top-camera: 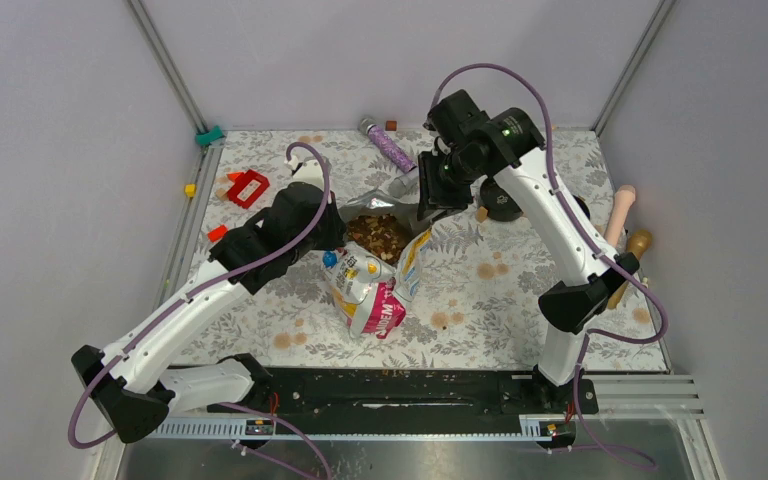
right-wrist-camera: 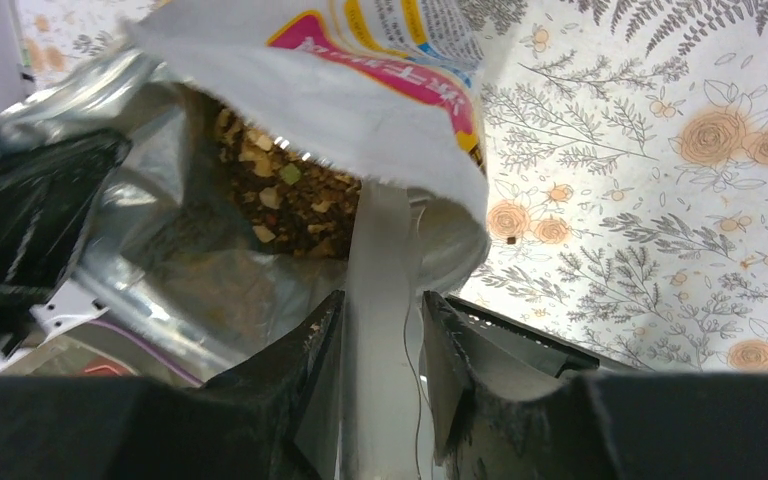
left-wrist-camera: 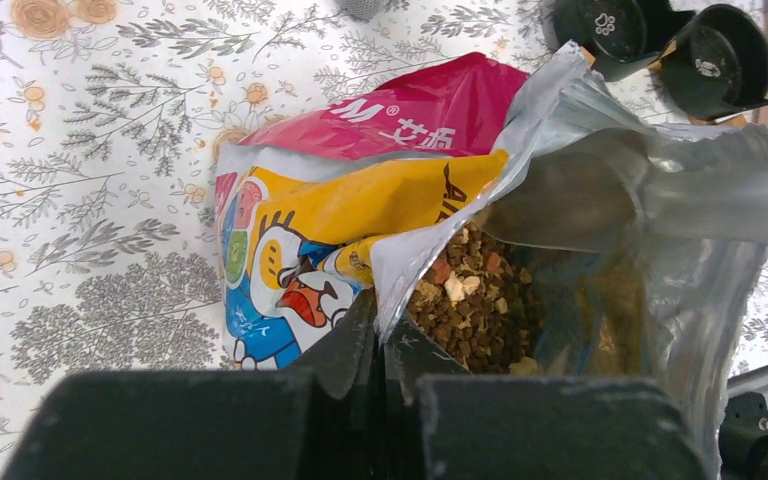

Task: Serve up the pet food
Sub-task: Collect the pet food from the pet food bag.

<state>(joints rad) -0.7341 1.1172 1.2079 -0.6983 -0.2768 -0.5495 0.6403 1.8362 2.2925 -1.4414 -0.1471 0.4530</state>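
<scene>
Bag (top-camera: 365,290), mouth at 12 o'clock. Left end effector (left-wrist-camera: 380,335) pinched its lip; right end effector (top-camera: 428,205) pinched scoop (right-wrist-camera: 380,250), kibble (top-camera: 380,235) at its 8 o'clock.

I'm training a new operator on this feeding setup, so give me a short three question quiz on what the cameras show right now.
1. Multiple choice: what does the left end effector pinch? A) the open rim of the bag B) a black bowl C) a red block
2. True or false: the bag is sealed shut.
3. Fill in: the right end effector holds the handle of a clear ____ that reaches into the bag.
Key: 1 A; 2 false, pet food shows in its open mouth; 3 scoop.
</scene>
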